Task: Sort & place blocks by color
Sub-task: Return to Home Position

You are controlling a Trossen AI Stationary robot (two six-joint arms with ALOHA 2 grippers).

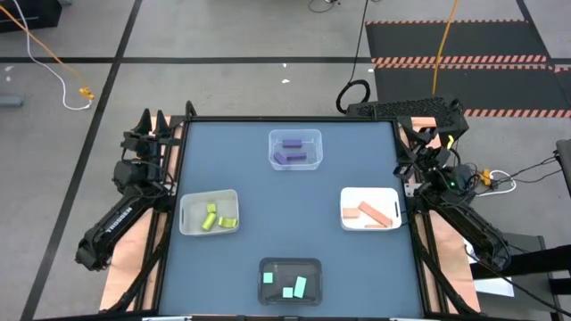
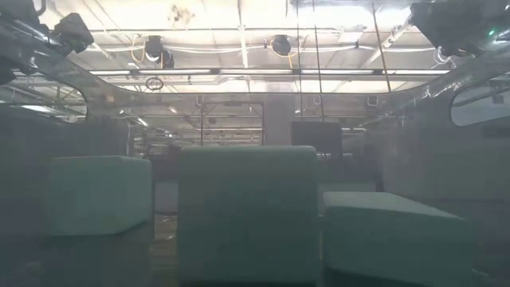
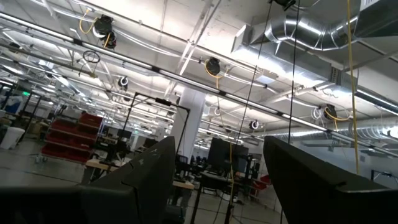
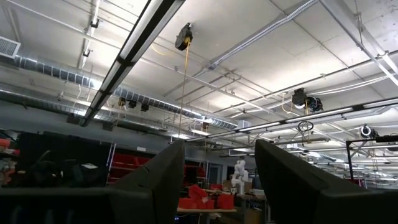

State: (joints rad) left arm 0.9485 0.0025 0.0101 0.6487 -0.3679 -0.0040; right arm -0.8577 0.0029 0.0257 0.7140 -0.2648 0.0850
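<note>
1. Table (image 1: 250, 183): dark blue top, four trays, all well apart from each other. No block lies on the bare top.

2. Blocks, high view:
- Purple blocks (image 1: 293, 158): in the clear tray (image 1: 295, 133), upper centre. At least two; the exact count cannot be told.
- Green blocks (image 1: 211, 221): three, in the translucent tray (image 1: 187, 214), left of centre.
- Orange blocks (image 1: 378, 211): in the white tray (image 1: 369, 192), right of centre. One long bar lies at a slant, with a shorter piece just beside it.
- Cyan blocks (image 1: 301, 285): three, in the black tray (image 1: 290, 263), bottom centre.

3. Low view: three pale teal blocks fill the foreground, one at left, a taller one at centre and a low one at right. The centre and right ones appear to touch.

4. Left arm (image 1: 120, 214): folded along the left edge of the table, outside the trays. Left gripper (image 3: 219, 140): raised and aimed at the ceiling of the room. Its fingers (image 3: 143, 180) are spread, with a clear gap and nothing between them.

5. Right arm (image 1: 464, 218): folded along the right edge of the table, just beside the white tray without touching it. Right gripper (image 4: 219, 142): also aimed at the ceiling. Its fingers (image 4: 155, 180) are spread and hold nothing.
</note>
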